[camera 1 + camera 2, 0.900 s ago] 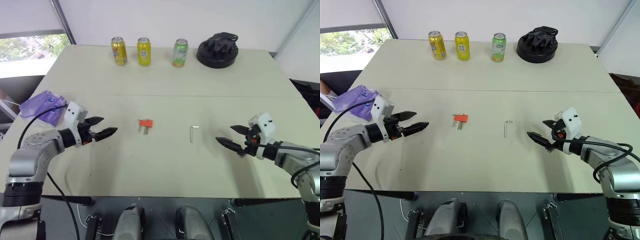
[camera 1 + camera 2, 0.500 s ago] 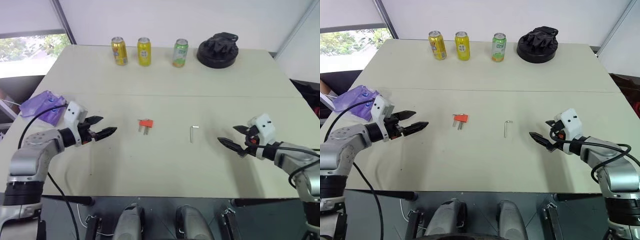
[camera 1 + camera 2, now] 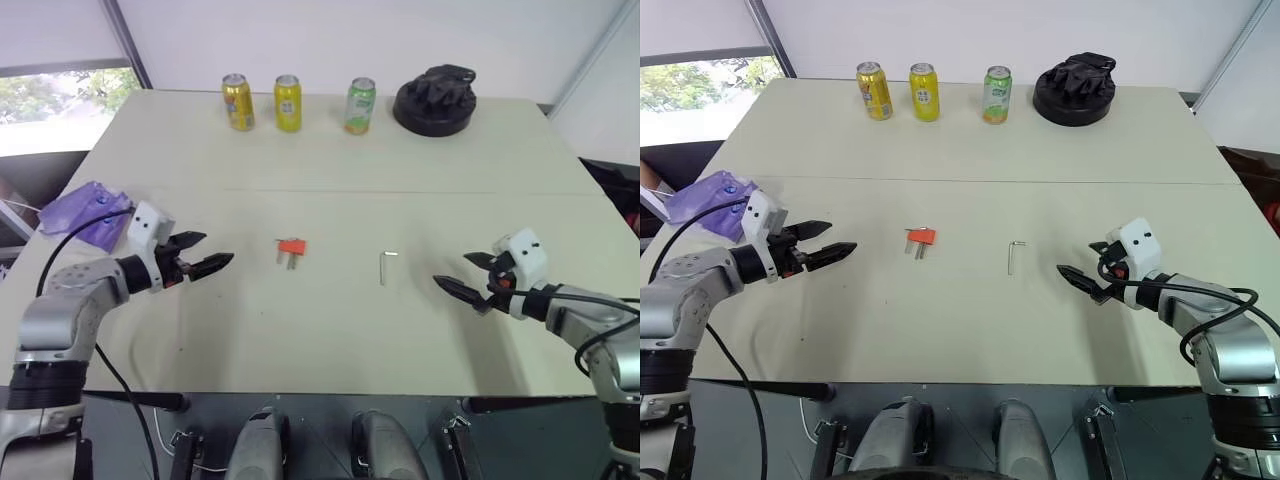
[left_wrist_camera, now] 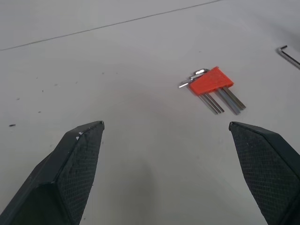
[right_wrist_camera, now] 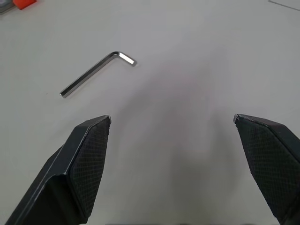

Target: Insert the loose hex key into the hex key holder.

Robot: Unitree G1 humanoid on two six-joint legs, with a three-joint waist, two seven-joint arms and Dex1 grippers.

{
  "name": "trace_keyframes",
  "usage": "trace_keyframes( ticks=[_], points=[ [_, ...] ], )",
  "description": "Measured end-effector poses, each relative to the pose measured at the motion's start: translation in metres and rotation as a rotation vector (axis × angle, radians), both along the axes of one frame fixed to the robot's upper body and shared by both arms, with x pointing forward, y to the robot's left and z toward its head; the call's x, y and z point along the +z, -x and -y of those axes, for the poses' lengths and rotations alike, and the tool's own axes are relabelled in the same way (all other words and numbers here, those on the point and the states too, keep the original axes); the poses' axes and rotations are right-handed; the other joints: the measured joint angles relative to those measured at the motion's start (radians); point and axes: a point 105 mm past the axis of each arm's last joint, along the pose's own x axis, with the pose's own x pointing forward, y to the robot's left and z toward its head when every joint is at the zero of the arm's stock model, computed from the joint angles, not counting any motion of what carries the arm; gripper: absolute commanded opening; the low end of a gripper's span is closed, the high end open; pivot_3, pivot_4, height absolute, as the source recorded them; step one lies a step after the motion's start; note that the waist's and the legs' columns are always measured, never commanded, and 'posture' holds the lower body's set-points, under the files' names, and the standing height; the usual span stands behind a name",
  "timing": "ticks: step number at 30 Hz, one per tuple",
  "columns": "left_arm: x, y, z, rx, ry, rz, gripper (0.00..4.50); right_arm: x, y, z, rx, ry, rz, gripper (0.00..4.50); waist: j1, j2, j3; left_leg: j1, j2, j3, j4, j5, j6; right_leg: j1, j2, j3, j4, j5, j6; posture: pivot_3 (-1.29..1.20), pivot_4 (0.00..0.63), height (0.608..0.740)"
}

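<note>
Two arms out over the pale surface [image 3: 330, 150], one on each side, nothing gripped yet. Left end effector [image 3: 197, 256] spread wide and empty, aimed inward at the hex key holder [image 3: 292, 246], well short of it. Right end effector [image 3: 1087, 267] likewise wide open, carrying nothing, pointed at the loose hex key [image 3: 1012, 254] and near it but not touching.

Holder lying flat around the middle of the surface, a little toward the left edge, its metal keys fanning out toward the near edge. Loose key flat too, a bit further right, long leg running toward the near edge, short bend at the far end turned right. Well apart, those two, bare surface between.

Looks like a split of labour: each arm squared up to the nearer piece, wide gaps ready to straddle. Thin key flat on a hard top, so probably a tricky pinch.

Along the far edge: two yellow cans [image 3: 238, 101], a green can [image 3: 361, 105], a black round object [image 3: 435, 98] by the far right corner. Purple bag [image 3: 85, 211] at the left edge. White walls behind, a window [image 3: 60, 95] with greenery at far left.
</note>
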Motion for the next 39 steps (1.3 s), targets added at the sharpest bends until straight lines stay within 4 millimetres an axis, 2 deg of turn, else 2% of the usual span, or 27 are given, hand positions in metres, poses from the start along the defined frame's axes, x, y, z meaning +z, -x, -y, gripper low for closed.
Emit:
trace_keyframes(
  ticks=[5, 7, 11, 16, 22, 25, 30, 35, 39],
  points=[
    [0.002, 0.0, 0.001, -0.008, 0.001, 0.004, 4.48, 0.006, -0.005, -0.002, 0.003, -0.006, 0.045, 4.37, 0.0, 0.0, 0.0, 0.0, 0.0, 0.0, 0.0, 0.0, 0.0, 0.0, 0.0, 0.0, 0.0, 0.0, 0.0, 0.0, 0.15, 0.739],
    [0.009, -0.002, 0.006, -0.056, -0.009, 0.017, 4.48, 0.011, -0.011, -0.002, 0.009, 0.006, 0.07, 4.37, 0.0, 0.0, 0.0, 0.0, 0.0, 0.0, 0.001, 0.0, 0.0, 0.0, 0.0, 0.0, 0.0, 0.0, 0.0, 0.0, 0.15, 0.739],
    [0.027, 0.001, 0.016, -0.205, -0.077, 0.043, 4.48, 0.019, -0.019, -0.015, 0.084, 0.021, 0.101, 4.37, -0.001, 0.0, 0.0, 0.0, 0.0, 0.0, 0.0, 0.0, 0.0, 0.0, 0.0, 0.0, 0.0, 0.0, 0.0, 0.0, 0.15, 0.739],
    [0.024, 0.005, 0.038, -0.448, -0.184, 0.01, 4.48, 0.013, -0.036, -0.07, 0.312, 0.055, 0.127, 4.37, -0.008, 0.0, 0.0, 0.0, 0.0, 0.0, 0.001, 0.0, 0.0, 0.0, 0.002, 0.0, 0.001, 0.0, 0.0, 0.0, 0.15, 0.739],
    [0.024, -0.003, 0.043, -0.525, -0.25, 0.011, 4.48, -0.007, -0.068, -0.147, 0.532, 0.045, 0.149, 4.37, -0.026, 0.0, 0.0, -0.001, 0.002, 0.0, 0.001, 0.001, -0.002, -0.001, 0.003, 0.0, 0.001, 0.0, 0.0, 0.0, 0.15, 0.739],
    [0.025, -0.004, 0.045, -0.53, -0.249, 0.021, 4.48, -0.011, -0.082, -0.173, 0.59, 0.064, 0.17, 4.37, -0.029, 0.001, 0.0, -0.001, 0.002, 0.0, 0.0, 0.004, -0.006, -0.001, 0.003, 0.0, 0.001, 0.0, 0.0, 0.0, 0.15, 0.739],
    [0.02, 0.004, 0.043, -0.509, -0.237, 0.005, 4.48, -0.014, -0.097, -0.195, 0.643, 0.097, 0.184, 4.37, -0.032, 0.001, 0.0, -0.001, 0.002, 0.0, 0.0, 0.004, -0.007, -0.001, 0.003, 0.0, 0.004, 0.0, 0.0, 0.0, 0.15, 0.739],
    [0.015, 0.018, 0.037, -0.435, -0.204, -0.013, 4.48, -0.026, -0.095, -0.211, 0.709, 0.116, 0.146, 4.37, -0.033, 0.001, 0.0, 0.0, 0.003, 0.0, 0.0, 0.004, -0.007, -0.002, 0.003, 0.001, 0.01, 0.0, 0.0, 0.0, 0.15, 0.739],
    [0.01, 0.025, 0.037, -0.395, -0.188, -0.02, 4.48, -0.026, -0.093, -0.226, 0.757, 0.135, 0.148, 4.37, -0.034, 0.001, 0.0, 0.001, 0.003, -0.001, 0.0, 0.005, -0.008, -0.003, 0.003, 0.001, 0.012, 0.0, 0.0, 0.0, 0.15, 0.739]
  ],
)
